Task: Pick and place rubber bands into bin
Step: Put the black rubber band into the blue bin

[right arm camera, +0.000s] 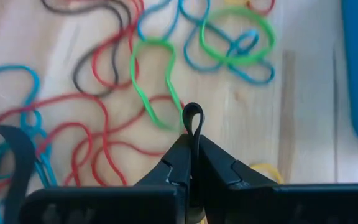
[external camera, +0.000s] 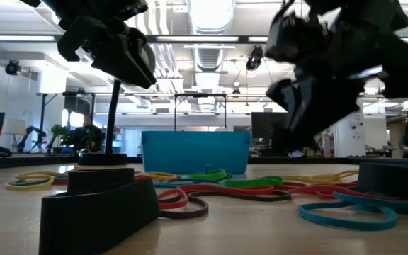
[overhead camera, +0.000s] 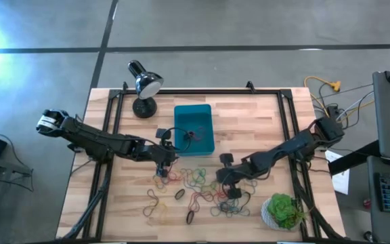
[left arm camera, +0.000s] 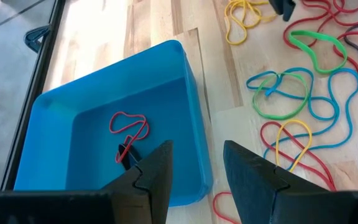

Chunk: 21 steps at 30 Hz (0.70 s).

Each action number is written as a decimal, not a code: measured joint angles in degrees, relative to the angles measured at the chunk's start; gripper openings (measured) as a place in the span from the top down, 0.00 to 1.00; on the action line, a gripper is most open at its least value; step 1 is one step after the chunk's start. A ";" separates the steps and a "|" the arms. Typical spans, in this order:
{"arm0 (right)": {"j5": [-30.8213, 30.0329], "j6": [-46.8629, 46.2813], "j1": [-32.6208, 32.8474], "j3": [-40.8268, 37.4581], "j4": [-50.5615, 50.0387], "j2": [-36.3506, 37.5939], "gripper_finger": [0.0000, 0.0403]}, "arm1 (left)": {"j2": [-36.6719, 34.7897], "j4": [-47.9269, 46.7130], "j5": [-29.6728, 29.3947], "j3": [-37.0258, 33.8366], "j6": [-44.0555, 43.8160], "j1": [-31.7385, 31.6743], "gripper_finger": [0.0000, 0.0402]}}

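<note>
right gripper (right arm camera: 192, 163) pinched on black band (right arm camera: 192, 124), loop poking just past fingertips | left gripper (left arm camera: 194, 168) fingers apart, empty, over bin (left arm camera: 55, 124) wall; red band (left arm camera: 129, 126) inside | risk: thin grip; band may slip before reaching bin

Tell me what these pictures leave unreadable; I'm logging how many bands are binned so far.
- Bin contents, low view: its near wall hides them.
- Bin floor, left wrist view: the open left gripper covers part of it, including a dark band beside the red band.
- Black band pinched in the right gripper, right wrist view: its lower part is hidden between the fingers.
- Loose bands, high view: too small to count.
</note>
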State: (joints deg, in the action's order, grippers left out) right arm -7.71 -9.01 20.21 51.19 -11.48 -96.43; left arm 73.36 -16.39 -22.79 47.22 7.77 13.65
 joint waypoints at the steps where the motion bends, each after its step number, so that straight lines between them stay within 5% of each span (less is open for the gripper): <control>1: -0.06 0.50 0.00 0.46 -0.41 0.37 0.97 | 0.00 -0.01 0.00 0.00 -0.02 0.00 0.68; 7: -2.55 5.09 0.00 3.63 -0.82 2.18 0.97 | 0.00 0.04 0.01 -0.50 -0.02 -0.01 0.68; 12: -13.53 13.72 -1.59 6.29 -1.67 2.69 0.97 | 0.00 -0.10 0.02 -0.83 -0.12 0.02 0.68; 21: -17.37 21.24 -14.76 9.51 2.05 2.69 0.97 | 0.00 -0.16 0.04 -0.89 -1.49 0.42 0.68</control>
State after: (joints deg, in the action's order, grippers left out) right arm -25.08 12.23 5.45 60.69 -9.43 -93.73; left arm 73.36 -16.55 -22.75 46.33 6.28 14.06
